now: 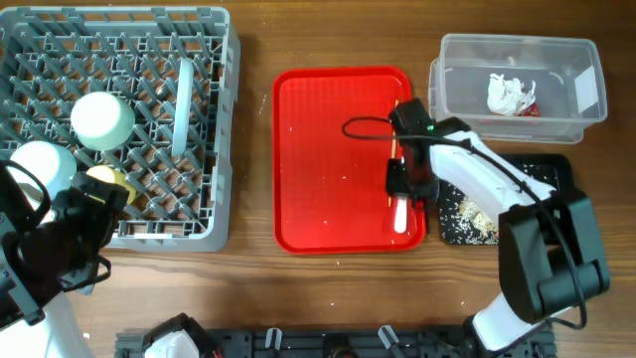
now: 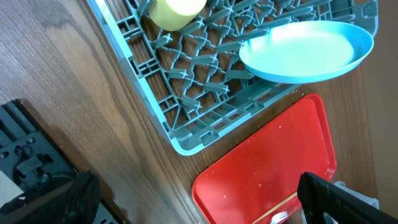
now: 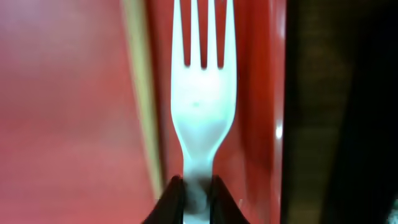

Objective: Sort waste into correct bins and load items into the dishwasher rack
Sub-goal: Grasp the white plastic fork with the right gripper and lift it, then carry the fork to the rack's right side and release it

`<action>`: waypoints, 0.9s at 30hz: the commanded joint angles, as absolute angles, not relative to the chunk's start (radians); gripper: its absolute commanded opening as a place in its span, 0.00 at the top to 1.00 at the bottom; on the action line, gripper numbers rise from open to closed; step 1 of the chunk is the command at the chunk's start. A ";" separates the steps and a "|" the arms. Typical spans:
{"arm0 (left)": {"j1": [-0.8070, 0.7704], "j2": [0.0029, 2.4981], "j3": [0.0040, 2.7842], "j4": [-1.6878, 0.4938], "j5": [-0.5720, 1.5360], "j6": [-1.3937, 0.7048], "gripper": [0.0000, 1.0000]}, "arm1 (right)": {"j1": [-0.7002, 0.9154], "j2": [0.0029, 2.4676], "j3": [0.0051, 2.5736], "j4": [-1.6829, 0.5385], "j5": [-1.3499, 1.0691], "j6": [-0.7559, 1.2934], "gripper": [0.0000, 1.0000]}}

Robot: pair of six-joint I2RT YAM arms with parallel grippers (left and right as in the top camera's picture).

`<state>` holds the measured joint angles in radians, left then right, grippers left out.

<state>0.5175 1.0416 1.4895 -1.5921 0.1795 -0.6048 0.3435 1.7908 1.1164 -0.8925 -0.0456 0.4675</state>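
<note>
My right end effector (image 1: 399, 194) is down at the right edge of the red tray (image 1: 328, 149), just right of centre in the overhead frame. Its fingers are pinched together on the narrow neck of the white fork (image 3: 202, 106). In the wrist view the tines point to the top of the frame and the stem runs down into the grip at bottom centre; the rest of the handle is hidden from me. To do this pick well, I judge I should lift straight up first and only then swing away. The fork lies close against the tray's raised lip on one side, and the thin chopstick (image 3: 142, 93) lies just beside it on the other. That is near enough that a sideways drag could roll the chopstick or carry it along. The grip is on a slim, slick piece of plastic, so I would move slowly and watch that the fork does not pivot between the fingers. The carry then goes across to the rack (image 1: 119, 14) at the upper left, well apart from here, where I would look for a free slot near the plate (image 1: 182, 94) standing on edge. My left end effector (image 1: 99, 199) sits at the lower left by the rack's corner, fingers spread wide with nothing between them that I can see, so my route must pass clear of it.
</note>
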 commanded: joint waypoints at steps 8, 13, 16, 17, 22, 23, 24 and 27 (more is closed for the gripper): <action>0.524 1.041 1.490 -1.591 0.163 -0.611 0.00 | 0.414 1.772 1.375 -0.789 -0.706 0.463 0.96; 0.524 1.041 1.490 -1.591 0.163 -0.611 0.00 | 0.560 1.777 1.374 -0.483 -0.698 0.732 0.96; 0.524 1.041 1.490 -1.591 0.163 -0.611 0.00 | 0.703 1.777 1.374 -0.285 -0.584 0.918 0.96; 0.524 1.041 1.490 -1.591 0.163 -0.611 0.00 | 0.731 1.777 1.374 -0.267 -0.535 0.949 0.96; 0.524 1.041 1.490 -1.591 0.163 -0.611 0.00 | 0.861 1.794 1.374 -0.192 -0.302 1.067 0.96; 0.524 1.041 1.490 -1.591 0.163 -0.611 0.00 | 0.876 1.802 1.374 -0.165 -0.292 1.081 0.96; 0.524 1.041 1.490 -1.591 0.163 -0.611 0.00 | 0.888 1.814 1.374 -0.135 -0.287 1.102 0.96; 0.524 1.041 1.490 -1.591 0.162 -0.611 0.00 | 0.912 1.874 1.374 -0.038 -0.297 1.156 0.95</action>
